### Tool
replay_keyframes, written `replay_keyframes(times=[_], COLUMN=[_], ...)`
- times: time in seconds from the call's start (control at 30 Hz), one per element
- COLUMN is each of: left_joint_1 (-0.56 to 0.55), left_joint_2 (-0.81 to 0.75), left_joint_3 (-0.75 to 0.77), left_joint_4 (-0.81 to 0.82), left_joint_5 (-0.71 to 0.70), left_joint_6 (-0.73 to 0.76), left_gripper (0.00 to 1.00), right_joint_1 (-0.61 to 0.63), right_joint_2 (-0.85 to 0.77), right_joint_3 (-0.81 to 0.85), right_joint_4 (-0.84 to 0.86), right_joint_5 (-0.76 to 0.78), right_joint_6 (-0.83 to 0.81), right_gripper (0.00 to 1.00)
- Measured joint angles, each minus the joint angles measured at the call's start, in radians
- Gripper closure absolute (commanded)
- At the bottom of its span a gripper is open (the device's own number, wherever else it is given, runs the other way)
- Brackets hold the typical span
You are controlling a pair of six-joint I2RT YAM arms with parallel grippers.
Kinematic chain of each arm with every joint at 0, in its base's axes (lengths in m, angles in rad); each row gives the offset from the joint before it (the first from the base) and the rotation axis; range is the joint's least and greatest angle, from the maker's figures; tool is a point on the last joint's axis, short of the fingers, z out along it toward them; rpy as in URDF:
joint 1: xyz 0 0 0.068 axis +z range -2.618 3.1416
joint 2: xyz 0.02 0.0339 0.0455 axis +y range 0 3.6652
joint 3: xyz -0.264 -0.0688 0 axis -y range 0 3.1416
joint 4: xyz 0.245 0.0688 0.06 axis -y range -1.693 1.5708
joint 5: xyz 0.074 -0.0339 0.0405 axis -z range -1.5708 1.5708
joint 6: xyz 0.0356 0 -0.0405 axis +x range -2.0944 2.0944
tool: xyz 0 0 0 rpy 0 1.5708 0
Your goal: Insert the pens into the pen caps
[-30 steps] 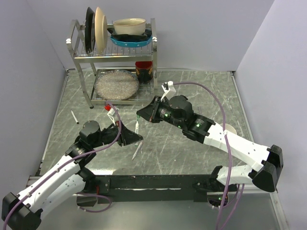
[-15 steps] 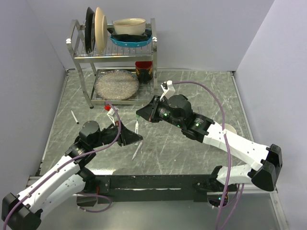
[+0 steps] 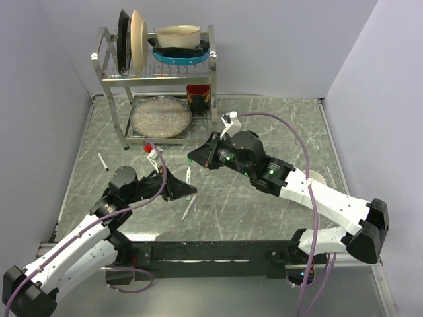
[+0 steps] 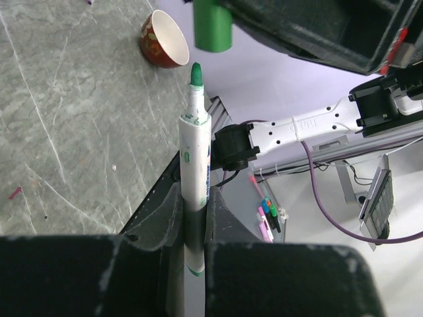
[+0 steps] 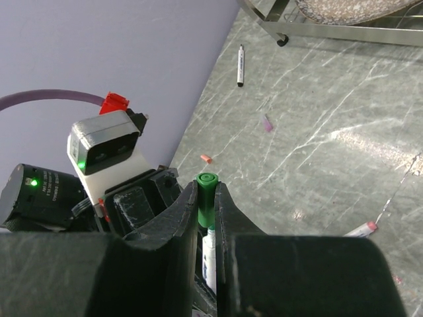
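Note:
My left gripper [image 4: 193,198] is shut on a white-barrelled pen [image 4: 195,152] with a bare green tip, held pointing at the right gripper. My right gripper [image 5: 206,188] is shut on the green pen cap [image 5: 207,198]. In the left wrist view the green cap [image 4: 212,26] hangs just beyond the tip, a small gap apart and slightly to its right. In the top view the left gripper [image 3: 190,191] and right gripper [image 3: 192,158] meet mid-table. A pink-ended pen [image 3: 189,207] lies below them. A black-ended pen [image 3: 103,161] lies at the left. A pink cap [image 5: 268,123] and a red cap [image 5: 207,158] lie loose.
A metal dish rack [image 3: 211,66] with plates and bowls stands at the back left, with a red cup [image 3: 198,98] on its lower shelf. A red bowl [image 4: 162,39] sits on the table on the right side. Walls close in the table on both sides.
The right gripper with the green cap has not moved. The left arm has stayed still.

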Motion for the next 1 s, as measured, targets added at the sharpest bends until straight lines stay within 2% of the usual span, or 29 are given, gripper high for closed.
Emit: replay_keyframes(times=[0.6, 1.0], left_joint_1=[0.0, -0.005], left_joint_2=[0.005, 0.0], left_joint_3=[0.0, 0.0], left_joint_4=[0.011, -0.05], left_joint_5=[0.0, 0.002], left_joint_6=[0.0, 0.016], left_gripper=[0.99, 0.99], right_joint_1=[0.02, 0.133], right_joint_2=[0.0, -0.042], right_joint_3=[-0.038, -0.11], right_joint_4=[0.015, 0.028], right_joint_5=[-0.018, 0.189], right_joint_6=[0.015, 0.039], right_gripper=[1.0, 0.97])
